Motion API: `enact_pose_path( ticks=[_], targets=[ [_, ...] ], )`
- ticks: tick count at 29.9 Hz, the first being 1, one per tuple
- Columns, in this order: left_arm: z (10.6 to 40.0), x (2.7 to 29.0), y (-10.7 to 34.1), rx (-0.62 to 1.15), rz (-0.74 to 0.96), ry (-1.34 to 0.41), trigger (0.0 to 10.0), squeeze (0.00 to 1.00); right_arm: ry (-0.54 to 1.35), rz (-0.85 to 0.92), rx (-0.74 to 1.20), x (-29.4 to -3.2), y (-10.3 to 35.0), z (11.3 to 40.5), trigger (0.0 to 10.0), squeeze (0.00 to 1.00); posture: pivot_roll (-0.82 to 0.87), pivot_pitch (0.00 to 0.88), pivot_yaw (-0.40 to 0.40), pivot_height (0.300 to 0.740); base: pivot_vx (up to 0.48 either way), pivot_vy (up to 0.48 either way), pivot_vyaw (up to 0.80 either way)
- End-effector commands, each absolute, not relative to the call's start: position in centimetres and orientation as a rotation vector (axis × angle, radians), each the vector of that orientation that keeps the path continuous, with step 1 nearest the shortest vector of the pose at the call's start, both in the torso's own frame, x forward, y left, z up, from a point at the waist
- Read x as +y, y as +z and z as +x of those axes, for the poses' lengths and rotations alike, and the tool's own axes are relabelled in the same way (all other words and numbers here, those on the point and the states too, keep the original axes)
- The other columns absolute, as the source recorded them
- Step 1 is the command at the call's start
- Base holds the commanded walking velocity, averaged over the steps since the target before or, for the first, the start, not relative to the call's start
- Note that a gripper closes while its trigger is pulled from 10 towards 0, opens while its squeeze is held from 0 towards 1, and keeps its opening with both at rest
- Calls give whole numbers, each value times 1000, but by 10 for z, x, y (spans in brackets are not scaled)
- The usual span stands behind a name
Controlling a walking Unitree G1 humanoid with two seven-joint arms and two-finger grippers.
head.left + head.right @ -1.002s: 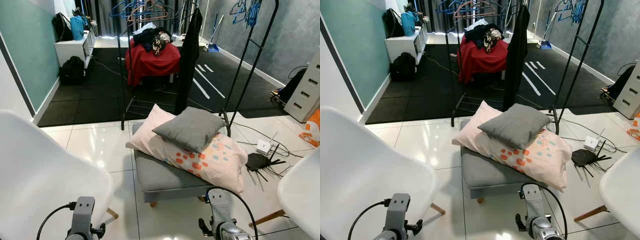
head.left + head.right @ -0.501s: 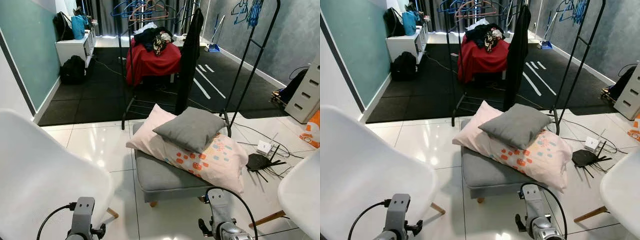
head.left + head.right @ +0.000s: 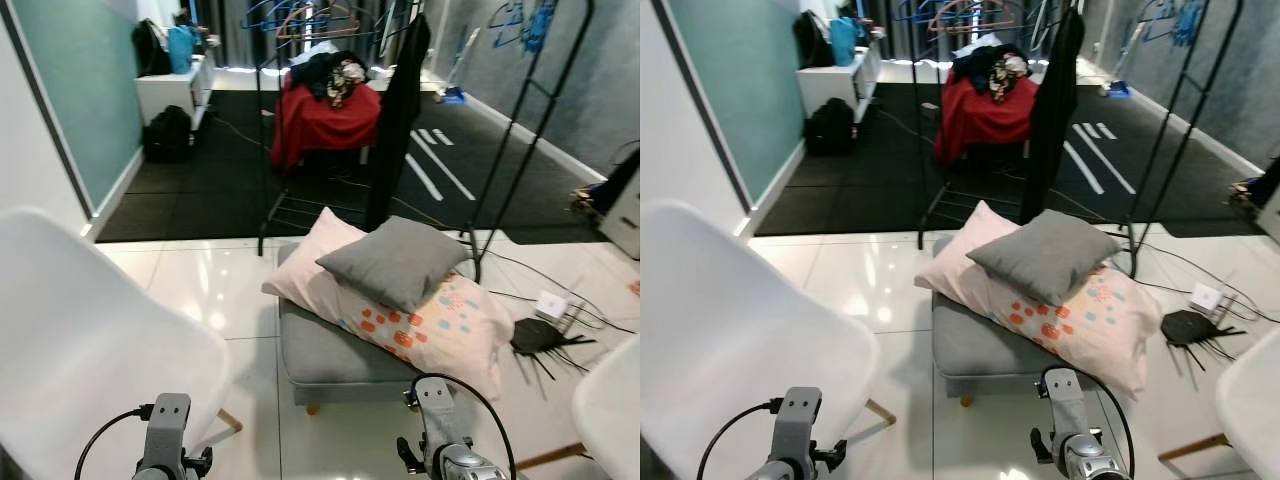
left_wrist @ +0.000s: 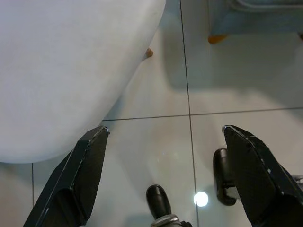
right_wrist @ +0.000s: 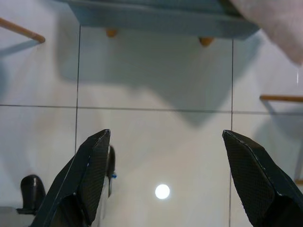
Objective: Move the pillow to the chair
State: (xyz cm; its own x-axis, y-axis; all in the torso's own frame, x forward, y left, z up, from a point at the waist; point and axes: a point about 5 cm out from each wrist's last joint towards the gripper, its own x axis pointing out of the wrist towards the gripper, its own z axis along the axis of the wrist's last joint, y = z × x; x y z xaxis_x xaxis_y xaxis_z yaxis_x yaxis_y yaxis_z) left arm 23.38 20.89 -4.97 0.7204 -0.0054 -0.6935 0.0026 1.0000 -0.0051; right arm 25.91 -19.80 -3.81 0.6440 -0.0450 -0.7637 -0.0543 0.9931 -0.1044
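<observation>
Pillow: grey pillow (image 3: 392,261) is stacked on patterned pillow (image 3: 440,325), on ottoman (image 3: 330,352), unreached.
Chair: white chair (image 3: 90,345) is placed near left.
Tools: left tool (image 4: 165,182) and right tool (image 5: 163,177) are held low, spread wide, empty.

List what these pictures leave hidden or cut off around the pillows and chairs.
- White plastic chair on the left: seat and legs cut by the eye views' edge.
- Pink patterned pillow: middle covered by the grey pillow.
- Grey padded footstool: far half hidden under both pillows.
- Second white chair: mostly cropped at right.
</observation>
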Motion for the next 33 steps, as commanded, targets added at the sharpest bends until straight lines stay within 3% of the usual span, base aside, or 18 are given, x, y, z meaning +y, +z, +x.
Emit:
enact_pose_path(
  ticks=[1, 20, 33],
  targets=[
    [230, 208, -52, 789, -9, -9, 10000, 0, 14, -143, 885, -200, -39, 257, 10000, 0, -68, 31, -55, 740, 0, -398, 0],
    [229, 209, -53, 793, -11, -4, 10000, 0, 15, -144, 887, -200, -39, 258, 10000, 0, -69, 49, -51, 740, 0, -397, 0],
    [230, 211, -53, 790, -7, 17, 10000, 0, 13, -141, 886, -200, -39, 258, 10000, 0, -67, 48, -52, 740, 0, 0, 0]
  ],
)
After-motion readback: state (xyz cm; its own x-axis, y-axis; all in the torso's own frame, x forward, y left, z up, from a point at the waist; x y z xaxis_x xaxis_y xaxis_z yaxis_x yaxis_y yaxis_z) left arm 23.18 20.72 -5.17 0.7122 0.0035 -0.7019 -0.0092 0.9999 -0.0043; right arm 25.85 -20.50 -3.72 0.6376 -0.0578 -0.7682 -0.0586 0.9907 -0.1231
